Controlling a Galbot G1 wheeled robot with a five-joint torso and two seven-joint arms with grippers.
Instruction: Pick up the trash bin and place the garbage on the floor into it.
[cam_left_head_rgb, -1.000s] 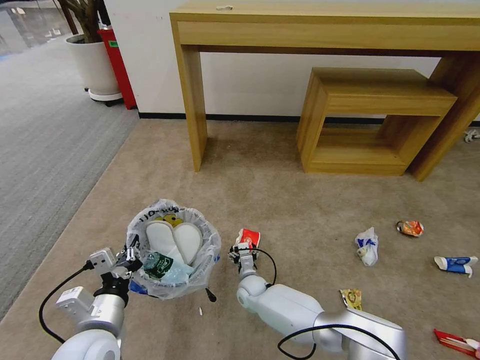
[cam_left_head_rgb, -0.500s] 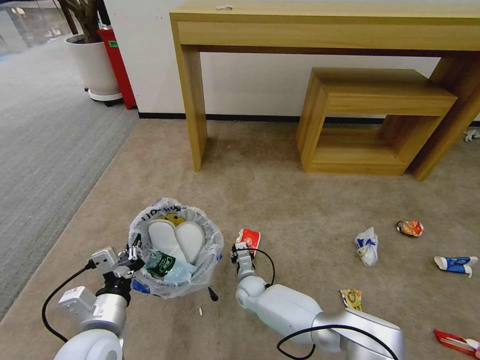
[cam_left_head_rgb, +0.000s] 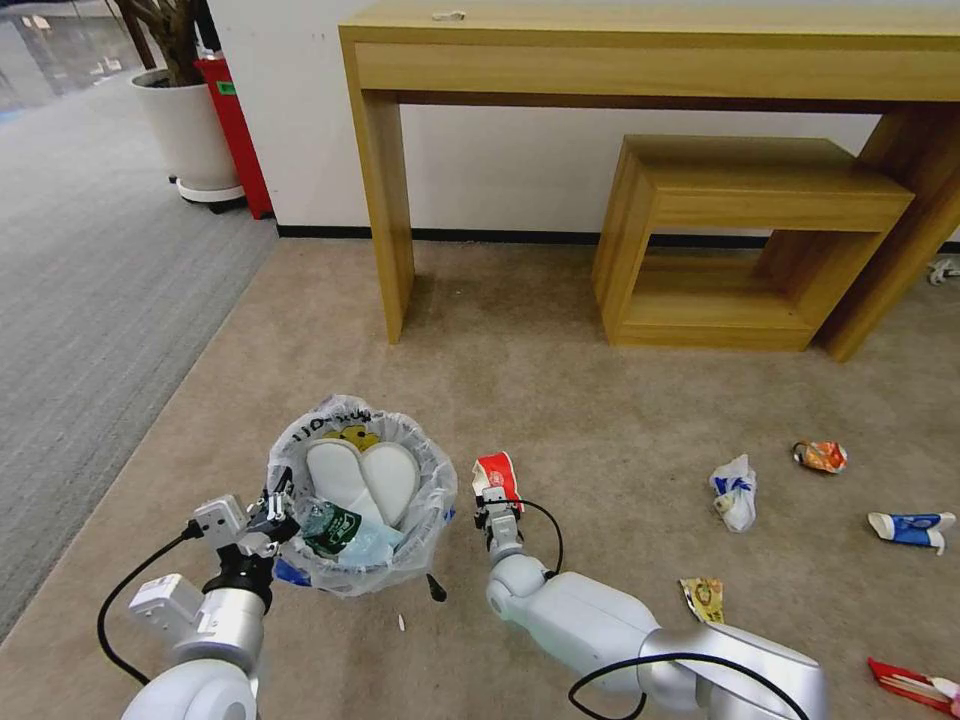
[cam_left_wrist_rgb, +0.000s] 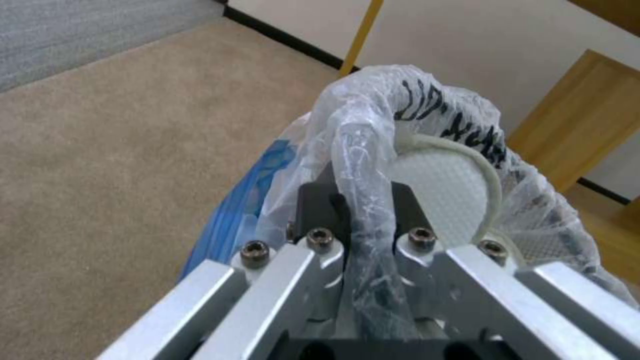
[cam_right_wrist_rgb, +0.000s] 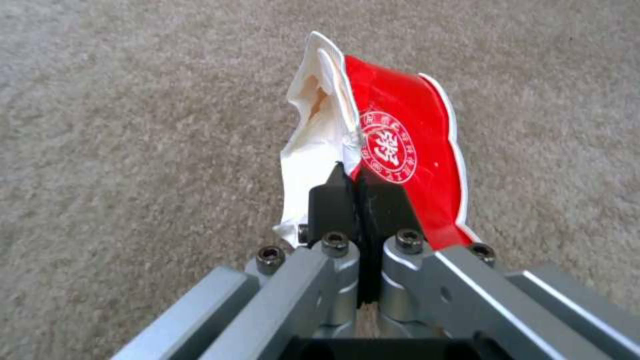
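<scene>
Underfoot, beige floor (cam_left_head_rgb: 560, 390) meets grey carpet (cam_left_head_rgb: 90, 300) far left; left gripper (cam_left_head_rgb: 270, 512) clamps the trash bin (cam_left_head_rgb: 425, 515), right gripper (cam_left_head_rgb: 497, 500) pinches what looks like a red paper cup (cam_left_head_rgb: 497, 472).

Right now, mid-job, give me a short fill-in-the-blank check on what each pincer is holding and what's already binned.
1. The left pincer is shut on the bag-covered ____ of the small dark-blue trash bin.
2. The right pincer grips a flattened ____ paper cup.
3. Inside the bin stand two white ____.

Missing words: rim; red; slippers
</scene>
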